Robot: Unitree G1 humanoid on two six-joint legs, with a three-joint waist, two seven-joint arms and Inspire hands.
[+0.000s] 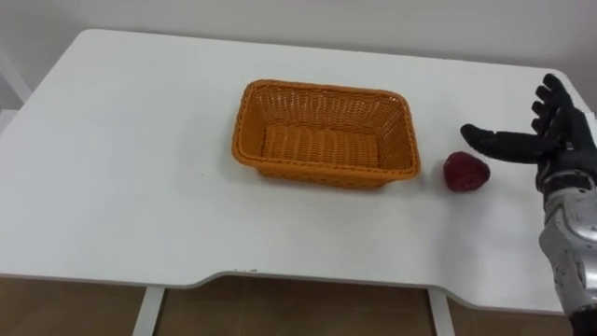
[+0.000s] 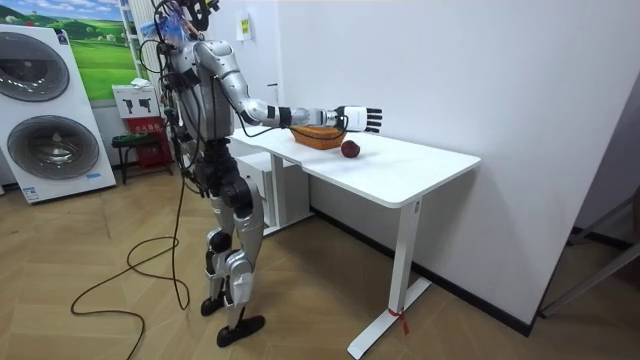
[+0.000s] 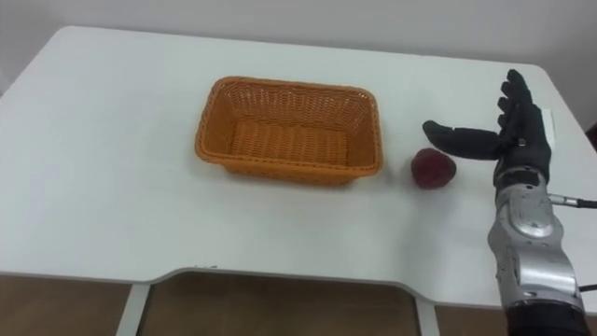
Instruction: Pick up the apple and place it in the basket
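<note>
Left eye view: right hand (image 1: pixel 558 138) spread wide, empty, near the apple (image 1: pixel 465 172). Apple sits on the table (image 1: pixel 112 187) just right of the empty basket (image 1: pixel 325 133). Best bet: lower over the apple, close fingers evenly, lift clear of the basket rim.

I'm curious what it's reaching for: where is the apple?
In the left eye view the apple lies on the white table, just right of the orange basket, with the open right robot hand close on its right.

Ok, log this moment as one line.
dark red apple: on white table, right of orange wicker basket | basket: empty | right hand: open, beside apple
</note>
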